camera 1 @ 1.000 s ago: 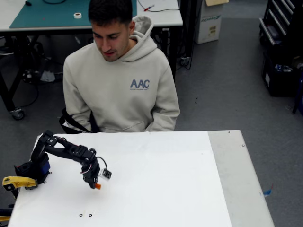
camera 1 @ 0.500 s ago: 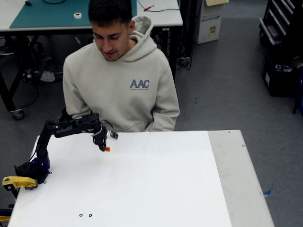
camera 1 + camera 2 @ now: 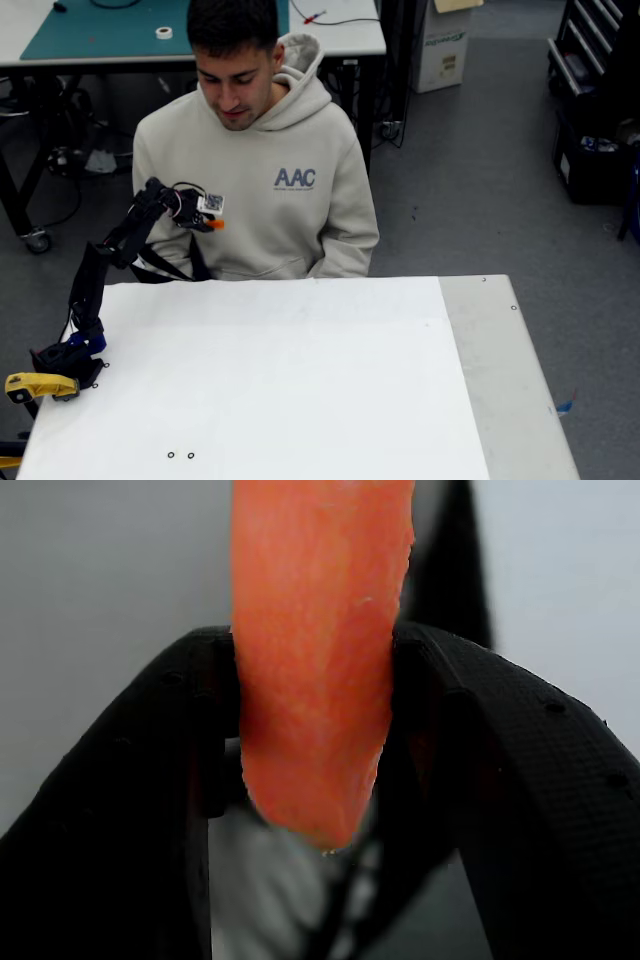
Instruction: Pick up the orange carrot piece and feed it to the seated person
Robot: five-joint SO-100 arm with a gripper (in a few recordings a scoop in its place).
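The orange carrot piece [image 3: 318, 660] is pinched between the two black fingers [image 3: 130, 810] of the gripper [image 3: 205, 222], which press on its flanks in the wrist view; in the fixed view it shows as a small orange tip [image 3: 216, 224] held in the air in front of the seated person [image 3: 255, 170], at chest height and below his chin. A second ago the gripper was low over the white table [image 3: 330, 380] with the carrot just above the surface; half a second ago it had risen to the table's far edge; now the arm [image 3: 105, 260] has swung up and back, folded steeply, and carries the piece off the table altogether. That means the pick is done and the grasp has held through the lift; what remains, as I judge it, is the last rise toward the mouth, since the carrot sits well under his face and somewhat to the left of it in the picture. The person himself has hardly moved, head still bowed toward the table
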